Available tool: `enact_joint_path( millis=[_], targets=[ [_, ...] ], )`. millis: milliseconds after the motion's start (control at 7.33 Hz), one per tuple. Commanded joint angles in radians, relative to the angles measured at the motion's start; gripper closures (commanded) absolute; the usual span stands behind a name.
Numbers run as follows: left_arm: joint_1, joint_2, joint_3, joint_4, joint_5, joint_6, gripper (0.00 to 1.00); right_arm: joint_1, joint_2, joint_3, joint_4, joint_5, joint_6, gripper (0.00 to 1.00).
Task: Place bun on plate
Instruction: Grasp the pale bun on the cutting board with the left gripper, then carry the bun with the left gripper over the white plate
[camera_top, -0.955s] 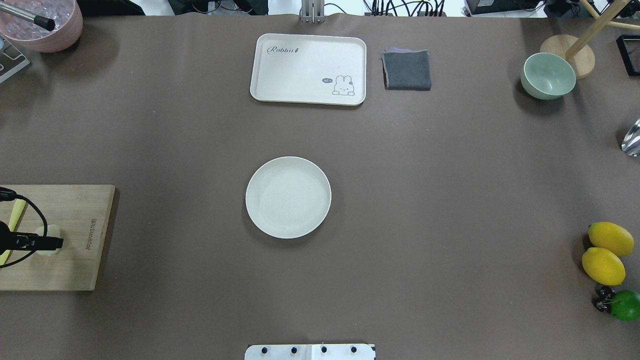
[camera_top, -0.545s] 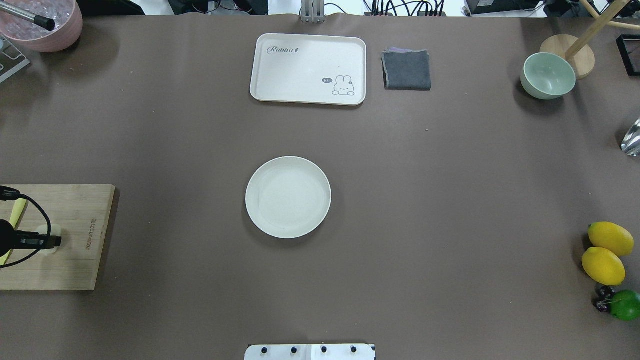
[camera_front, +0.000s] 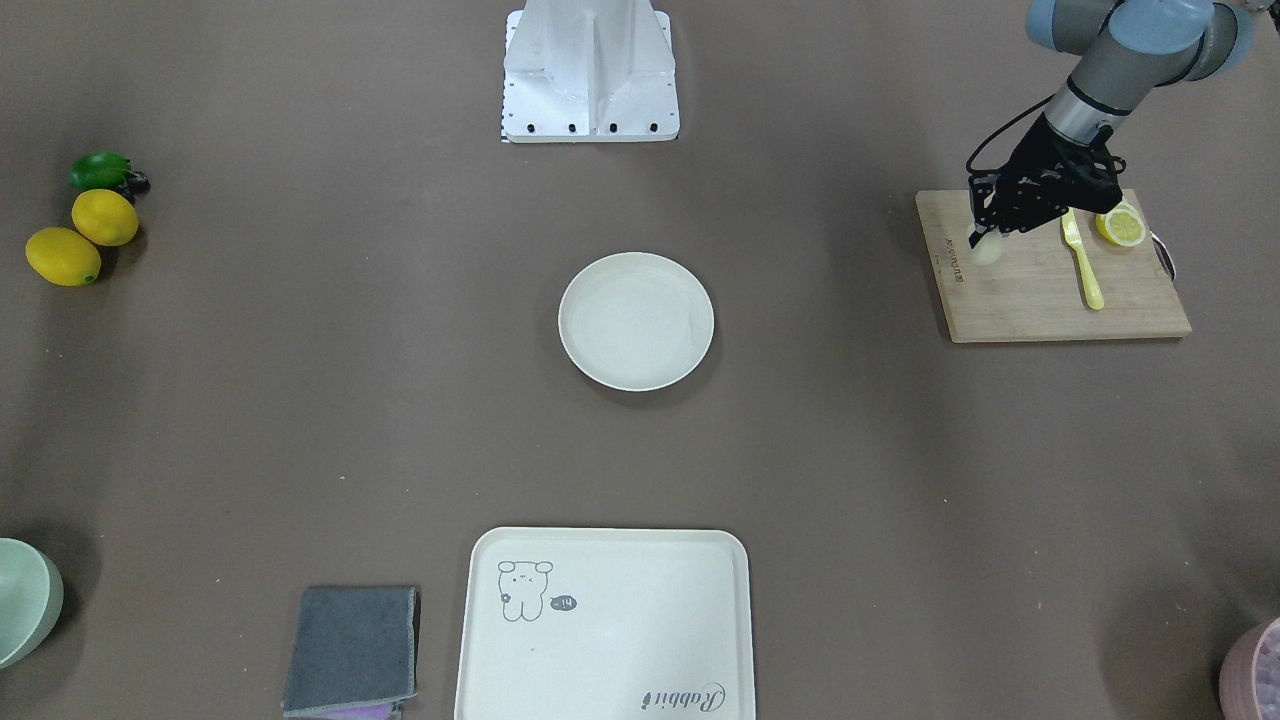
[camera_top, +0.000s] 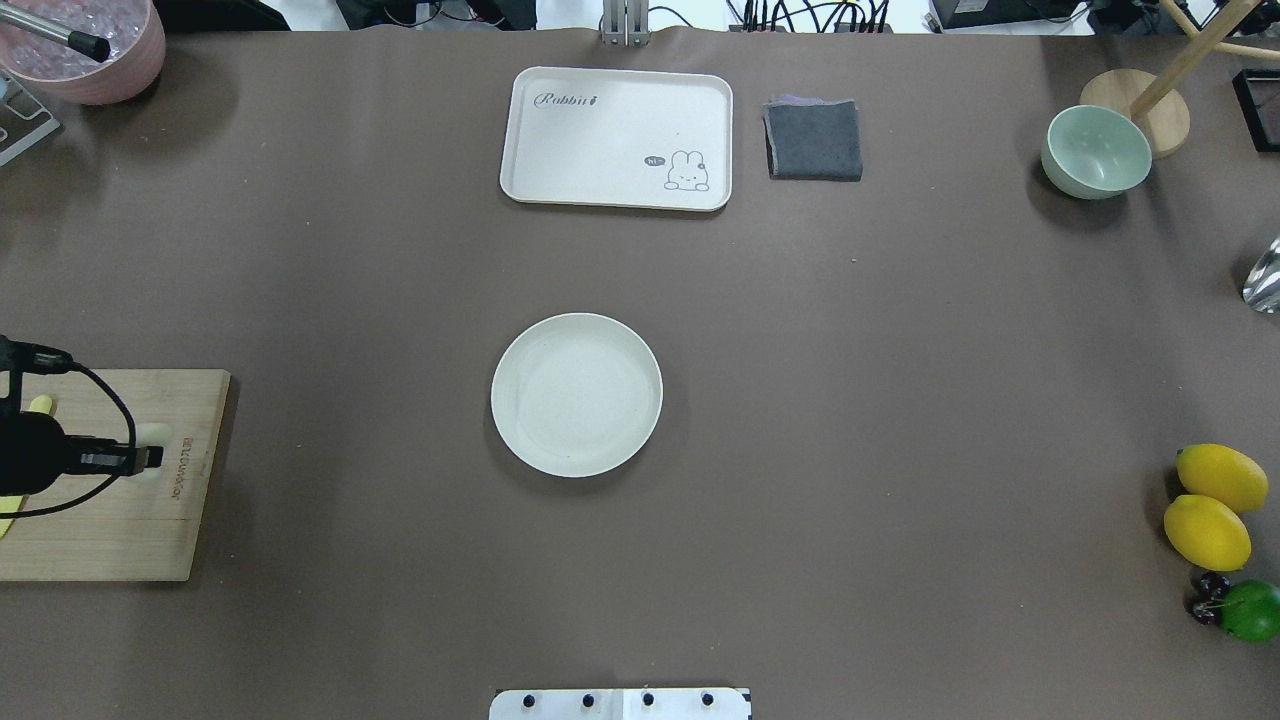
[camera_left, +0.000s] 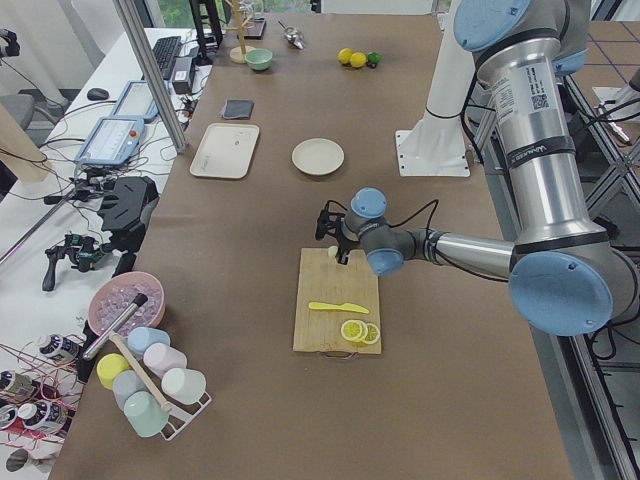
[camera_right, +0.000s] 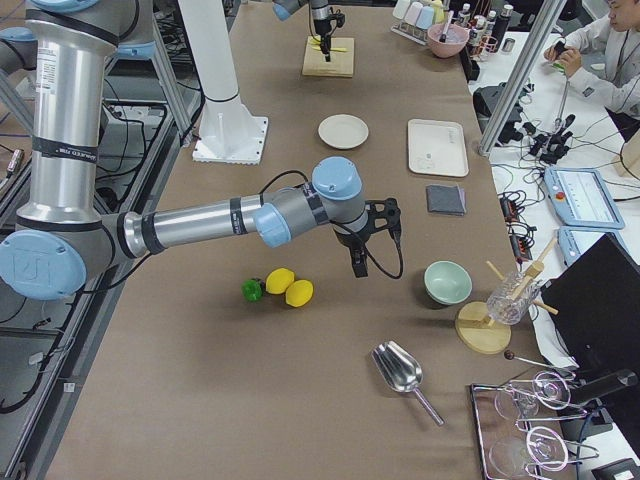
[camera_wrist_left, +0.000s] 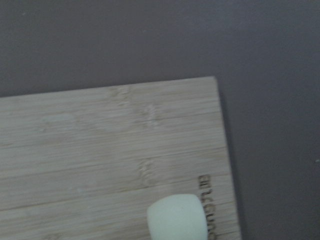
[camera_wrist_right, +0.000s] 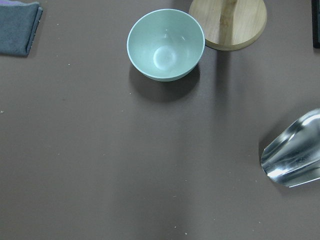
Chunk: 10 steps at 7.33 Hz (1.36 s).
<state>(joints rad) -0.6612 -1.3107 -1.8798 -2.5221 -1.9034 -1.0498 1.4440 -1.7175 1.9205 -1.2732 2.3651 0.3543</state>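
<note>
You see the left gripper (camera_front: 983, 238) pinching the bun (camera_front: 987, 252), a smooth, pale, rounded lump, over the grainy wooden board (camera_front: 1040, 300) at the near left. The round, shallow cream plate (camera_front: 636, 320) sits well apart at mid-table. For the right gripper (camera_right: 360, 268), I cannot tell.

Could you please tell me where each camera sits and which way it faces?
Front: across the table, facing the base at top; left arm at right.
Overhead: behind the base, looking down on the plate; left claw at left edge.
Left side: table's left end; left arm near.
Right side: table's right end; right arm near.
Left wrist: down on board and bun; no claw shows.
Right wrist: down on bowl; no claw shows.
Shared: front and overhead both show plate and tray.
</note>
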Motion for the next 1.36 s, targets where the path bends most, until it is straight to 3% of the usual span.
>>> enact_joint_path(
  millis=[0, 545, 818, 955, 1091, 1227],
  targets=[
    [0.014, -0.216, 0.052, 0.014, -0.006, -0.140, 0.99, 0.003, -0.011, -0.003, 0.002, -0.001, 0.000, 0.00],
    [0.165, -0.660, 0.245, 0.072, 0.078, -0.358, 0.99, 0.006, -0.019, -0.001, 0.002, -0.001, 0.000, 0.00],
    [0.248, -0.790, 0.344, 0.075, 0.194, -0.363, 0.98, 0.006, -0.020, -0.003, 0.002, -0.001, 0.000, 0.00],
    [0.249, -0.798, 0.356, 0.074, 0.196, -0.363, 0.87, 0.006, -0.020, -0.003, 0.002, 0.000, 0.000, 0.00],
    [0.247, -0.797, 0.358, 0.074, 0.199, -0.361, 0.64, 0.006, -0.020, -0.001, 0.002, 0.000, 0.000, 0.00],
    [0.245, -0.794, 0.358, 0.074, 0.205, -0.361, 0.26, 0.007, -0.020, -0.001, 0.002, 0.000, 0.000, 0.00]
  ],
)
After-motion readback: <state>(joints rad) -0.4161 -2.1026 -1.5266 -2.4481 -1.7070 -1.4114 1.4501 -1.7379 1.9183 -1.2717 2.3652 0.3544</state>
